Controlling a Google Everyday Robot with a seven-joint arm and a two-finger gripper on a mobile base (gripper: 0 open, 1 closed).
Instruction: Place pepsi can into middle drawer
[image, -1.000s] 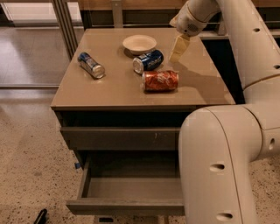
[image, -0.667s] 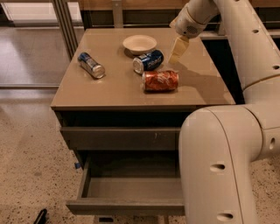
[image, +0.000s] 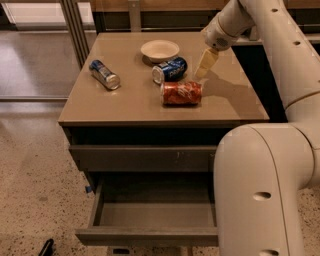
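Lying on its side on the cabinet top (image: 100, 107), the pepsi can (image: 170, 70) is found just in front of the bowl (image: 160, 50) and just behind the orange can (image: 181, 93). The gripper (image: 206, 62) is held just to the right of the pepsi can, a little above the top and apart from it. How wide it is cannot be told.

Against one second ago, almost nothing is changed. The gripper seems only slightly lower, and no can is moved. It is judged that the grasp is not yet made and that the approach is only being finished.

The middle drawer (image: 145, 236) is already pulled open below the shut drawer (image: 142, 158), so only the picking and the carrying down are left. The slim blue can (image: 104, 74) lies well apart on the left.
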